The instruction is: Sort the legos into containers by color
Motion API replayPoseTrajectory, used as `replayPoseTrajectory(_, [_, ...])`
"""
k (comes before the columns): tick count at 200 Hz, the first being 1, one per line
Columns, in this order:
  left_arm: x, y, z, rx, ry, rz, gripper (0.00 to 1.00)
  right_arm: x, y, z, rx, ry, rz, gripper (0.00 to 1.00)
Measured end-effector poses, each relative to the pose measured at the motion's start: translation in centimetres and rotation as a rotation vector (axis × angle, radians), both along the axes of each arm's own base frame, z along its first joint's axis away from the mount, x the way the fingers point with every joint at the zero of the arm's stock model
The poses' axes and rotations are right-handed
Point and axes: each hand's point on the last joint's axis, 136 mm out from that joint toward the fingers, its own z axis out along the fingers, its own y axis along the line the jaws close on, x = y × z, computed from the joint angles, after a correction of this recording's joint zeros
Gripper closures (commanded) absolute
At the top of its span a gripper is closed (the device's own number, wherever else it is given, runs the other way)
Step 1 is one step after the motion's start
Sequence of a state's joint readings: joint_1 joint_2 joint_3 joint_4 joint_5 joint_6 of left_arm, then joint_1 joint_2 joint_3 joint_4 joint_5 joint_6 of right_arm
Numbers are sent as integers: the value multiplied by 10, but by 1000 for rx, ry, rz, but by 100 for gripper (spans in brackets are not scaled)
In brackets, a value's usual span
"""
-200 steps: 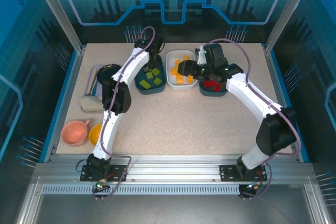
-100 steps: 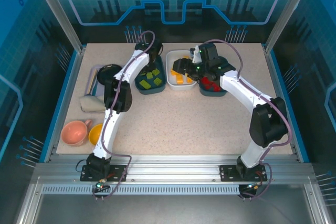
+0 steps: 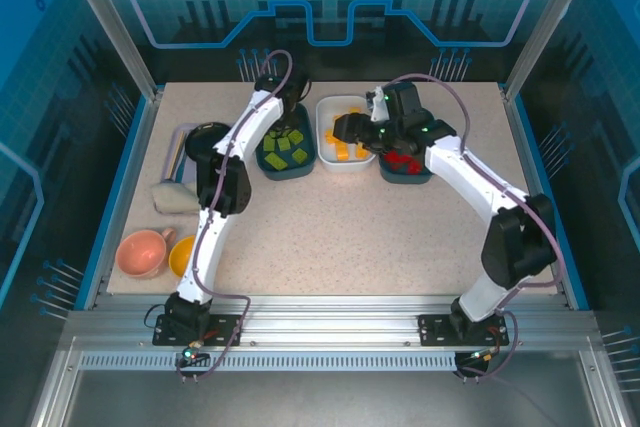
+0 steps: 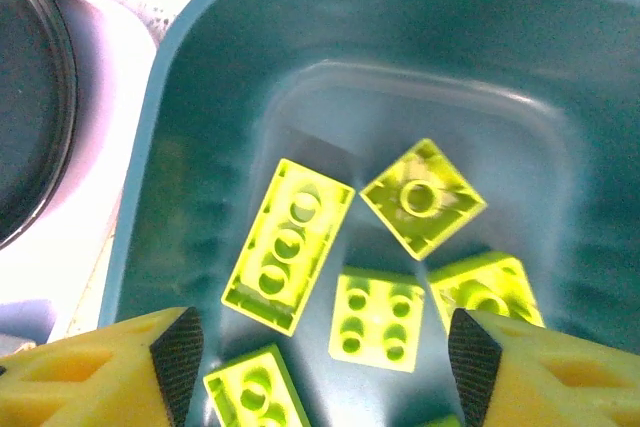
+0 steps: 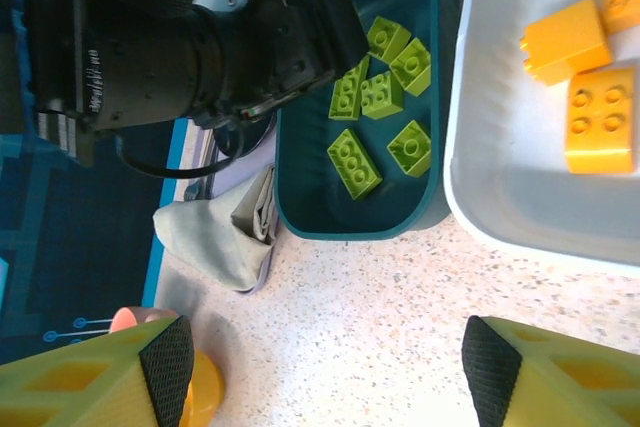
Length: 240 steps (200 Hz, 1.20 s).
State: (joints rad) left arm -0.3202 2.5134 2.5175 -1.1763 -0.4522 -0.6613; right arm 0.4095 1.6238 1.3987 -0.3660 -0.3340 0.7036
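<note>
Several light green legos (image 4: 288,245) lie in the left teal container (image 4: 180,127). My left gripper (image 4: 325,357) hangs open just above them with nothing held; a green 2x2 brick (image 4: 378,319) lies on the tray floor below the gap. From above, the left gripper (image 3: 284,127) is over that teal container (image 3: 287,155). My right gripper (image 3: 342,130) hovers open and empty at the white container (image 3: 345,137), which holds orange-yellow legos (image 5: 600,117). Red legos (image 3: 403,160) fill the right teal container (image 3: 405,172). In its own view the right gripper (image 5: 328,372) is above bare table.
A black round dish (image 3: 205,135) sits left of the green tray, with a grey cloth (image 3: 172,197) in front of it. A pink cup (image 3: 143,252) and a yellow bowl (image 3: 183,255) stand near the left front edge. The speckled table (image 3: 340,237) stretches in front of the trays.
The right arm's elbow swung in and back out while its gripper stayed by the white tray. The left arm has stayed over the tray of green bricks.
</note>
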Motion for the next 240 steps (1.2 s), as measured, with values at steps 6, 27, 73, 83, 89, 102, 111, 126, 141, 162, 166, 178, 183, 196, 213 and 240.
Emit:
replayPoseTrajectory(6, [-3,-3,12,-24,-17,-1,23,-4,-5,7,-17,-24,-3,20])
replayPoseTrajectory(27, [-25,-12,59,-123,-81,-22,1,-19,-29,32,-99,-120,-35,0])
replayPoseTrajectory(73, [-122,-9,161,-329,-301,-154,1,-66,-102,57,-316,-279,-178,0])
replayPoseTrajectory(83, [-144,-2,170,-327,-332,-174,1,-75,-117,55,-364,-284,-221,0])
replayPoseTrajectory(89, [-159,6,172,-313,-354,-179,1,-78,-128,51,-398,-275,-257,0])
replayPoseTrajectory(102, [-189,28,166,-251,-371,-156,1,-80,-149,38,-463,-246,-328,0])
replayPoseTrajectory(111, [-207,47,159,-188,-387,-121,1,-78,-163,20,-488,-218,-364,0])
replayPoseTrajectory(126, [-235,79,140,-65,-413,-87,1,-80,-189,-26,-536,-149,-416,0])
replayPoseTrajectory(141, [-258,102,116,42,-437,-101,1,-93,-213,-79,-610,-85,-457,0])
replayPoseTrajectory(162, [-282,124,72,155,-430,-129,1,-107,-227,-122,-725,-86,-434,0])
replayPoseTrajectory(166, [-284,127,65,171,-425,-135,1,-106,-228,-125,-745,-97,-426,0])
replayPoseTrajectory(178, [-288,133,44,208,-405,-155,1,-99,-230,-127,-796,-143,-407,0])
replayPoseTrajectory(183, [-289,135,36,219,-395,-161,1,-93,-231,-125,-811,-169,-404,0])
replayPoseTrajectory(196, [-288,140,17,235,-384,-169,1,-79,-230,-122,-832,-233,-398,0])
replayPoseTrajectory(213, [-287,149,-5,229,-373,-138,1,-67,-228,-132,-854,-278,-381,0])
replayPoseTrajectory(240, [-274,162,-26,195,-367,-79,1,-54,-226,-157,-884,-288,-326,0])
